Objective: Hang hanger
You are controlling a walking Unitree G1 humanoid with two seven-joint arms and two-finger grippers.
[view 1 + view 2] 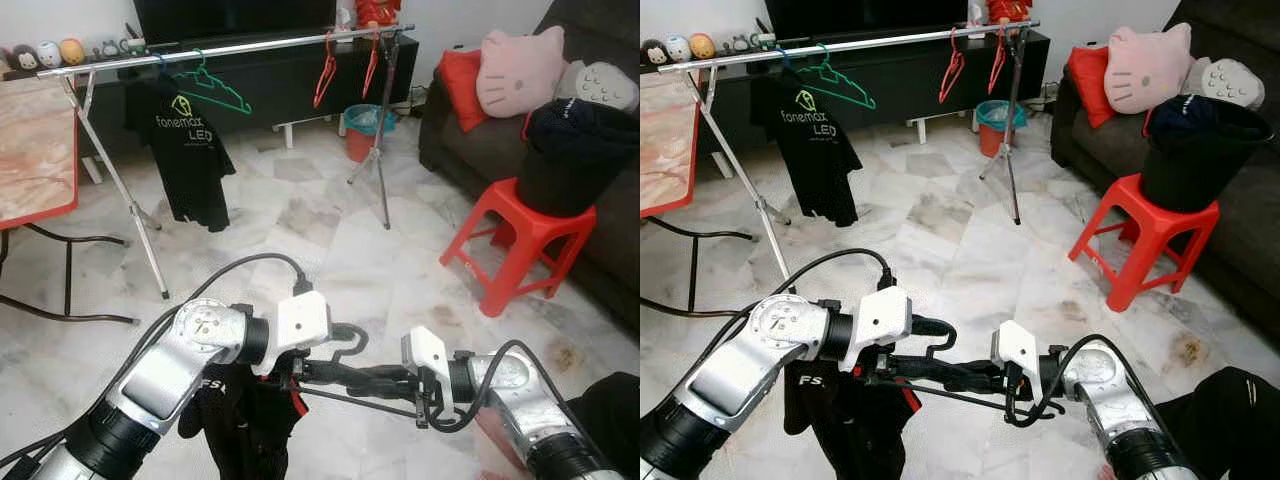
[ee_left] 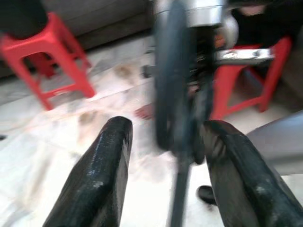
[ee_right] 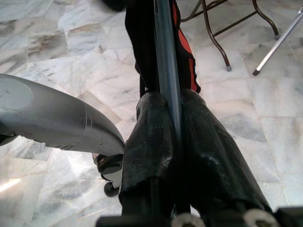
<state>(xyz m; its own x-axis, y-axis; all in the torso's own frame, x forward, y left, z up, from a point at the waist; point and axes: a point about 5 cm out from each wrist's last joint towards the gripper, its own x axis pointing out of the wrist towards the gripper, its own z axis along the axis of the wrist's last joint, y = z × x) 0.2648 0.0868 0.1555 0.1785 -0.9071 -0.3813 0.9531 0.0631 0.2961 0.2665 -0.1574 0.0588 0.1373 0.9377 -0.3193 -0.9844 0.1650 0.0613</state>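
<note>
My right gripper is clamped on the dark hanger, its thin bar pinched between both fingers and running straight out along them. From my head, the hanger lies almost level between my two wrists, low in front of me, long axis side to side, with a black and red garment hanging under it. My left gripper has its fingers spread apart, with the hanger between them but not pinched. The clothes rail stands well ahead across the marble floor.
</note>
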